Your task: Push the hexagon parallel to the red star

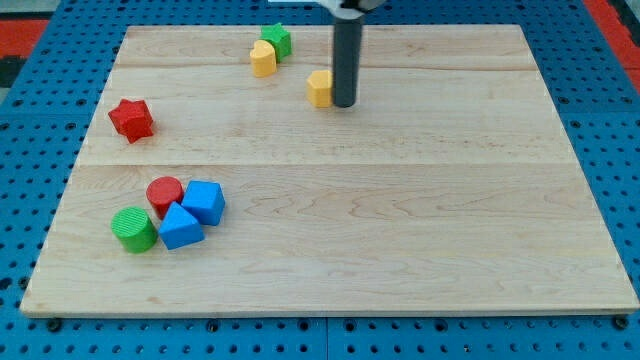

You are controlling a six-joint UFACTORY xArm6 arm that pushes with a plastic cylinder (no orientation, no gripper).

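My tip (343,103) touches the yellow hexagon (320,88) from the view's right, placed to push it toward the red star (131,119); no gripper fitted, nothing grasped.

The rod stands upright, entering from the view's top. My tip (343,103) rests on the board.

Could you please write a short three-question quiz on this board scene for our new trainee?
1. True or false: my tip is just right of the yellow hexagon.
2. Which block lies nearest the view's left edge?
A. red star
B. green star
C. blue cube
3. Fill in: the green cylinder sits by the blue ____.

Key: 1 true; 2 A; 3 triangle.
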